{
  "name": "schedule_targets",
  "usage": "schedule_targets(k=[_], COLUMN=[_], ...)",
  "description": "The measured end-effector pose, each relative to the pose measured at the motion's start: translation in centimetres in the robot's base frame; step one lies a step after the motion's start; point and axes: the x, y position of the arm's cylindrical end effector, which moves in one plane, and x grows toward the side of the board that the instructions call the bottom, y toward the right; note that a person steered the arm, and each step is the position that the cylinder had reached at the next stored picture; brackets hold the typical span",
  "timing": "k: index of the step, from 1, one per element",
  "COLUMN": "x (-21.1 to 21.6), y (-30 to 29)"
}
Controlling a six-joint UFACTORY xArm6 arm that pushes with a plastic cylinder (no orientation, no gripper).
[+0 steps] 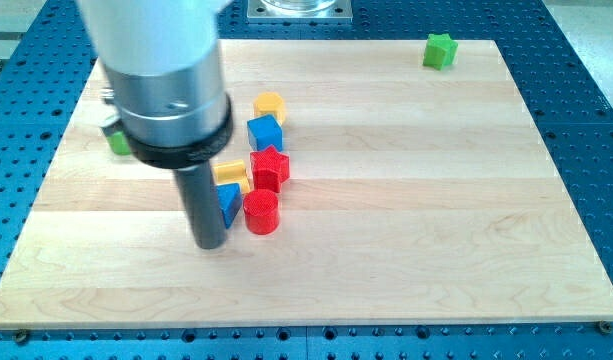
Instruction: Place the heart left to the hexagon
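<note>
Pale wooden board [406, 200] lies on a blue perforated table [586, 100], filling most of the frame. Which block is the heart or the hexagon I cannot tell for sure. Left of centre sits a cluster: a yellow rounded block [270, 105] at its top, a blue cube [265, 132] just below, then a red star-like block [270, 167], a yellow block [231, 174] beside it, a red cylinder [261, 212], and a blue block [228, 203] partly hidden by my rod. My tip [210, 243] rests on the board just left of that blue block; there are no fingers. One green block [118, 141] peeks out at upper left, a green star-like block sits upper right.
</note>
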Motion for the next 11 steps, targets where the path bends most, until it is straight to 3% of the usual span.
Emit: schedule_targets(k=[2, 5, 11], x=[2.1, -0.9, -12.8], y=[4.3, 4.5, 0.4])
